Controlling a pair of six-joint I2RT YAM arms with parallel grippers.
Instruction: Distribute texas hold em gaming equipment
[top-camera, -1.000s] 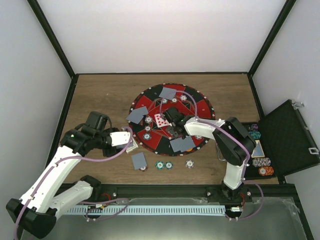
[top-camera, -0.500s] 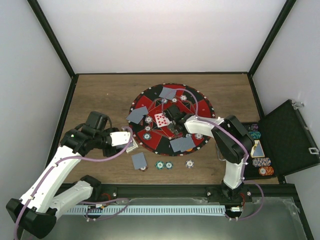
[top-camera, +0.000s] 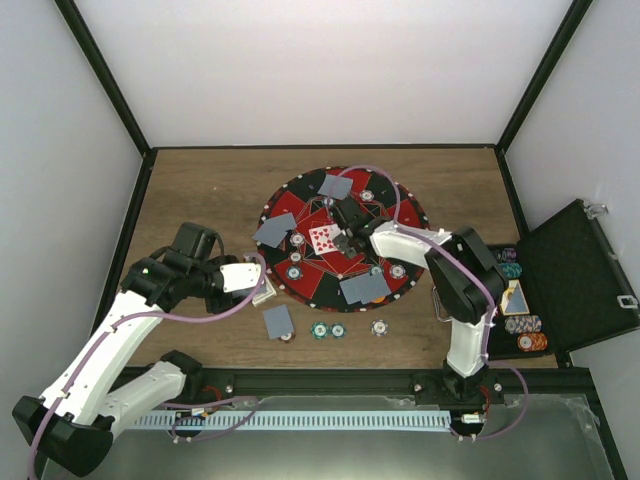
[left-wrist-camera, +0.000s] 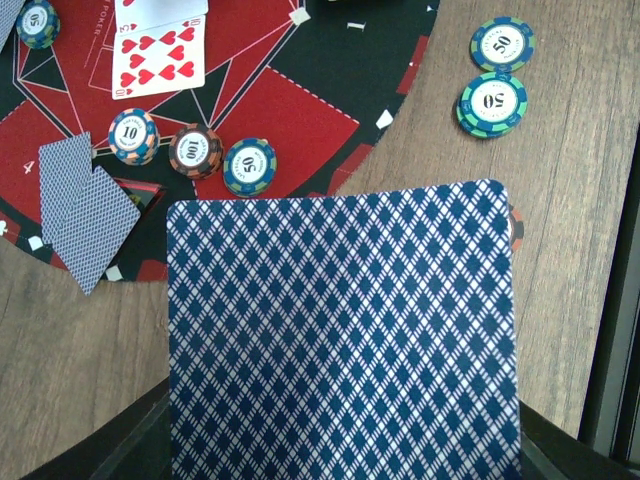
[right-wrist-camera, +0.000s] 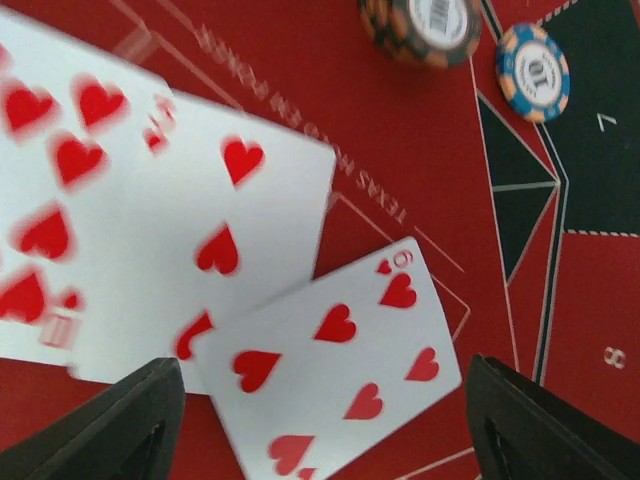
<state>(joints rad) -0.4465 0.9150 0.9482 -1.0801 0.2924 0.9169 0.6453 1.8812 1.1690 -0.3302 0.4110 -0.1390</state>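
Left gripper (left-wrist-camera: 345, 440) is clamped on the deck (left-wrist-camera: 340, 330), back up, over the bench just off the left-near rim of the mat (top-camera: 300, 205). Right gripper (right-wrist-camera: 320, 385) is over mat centre, jaws apart, nothing between them. Face-up hearts cards (top-camera: 322, 238) lie overlapped on the mat right under it.

Face-down cards sit at the mat's far edge (top-camera: 338, 186), left edge (top-camera: 273, 230) and near edge (top-camera: 364, 288). One more is on the bench near the near edge (top-camera: 279, 320).

Three chips (left-wrist-camera: 195, 150) sit in a row on the mat. Teal chips (top-camera: 328, 330) and a white chip (top-camera: 379, 326) are on the bench just off the mat's near rim.

Case (top-camera: 575, 270) is open at the bench's right edge, with more chips inside.
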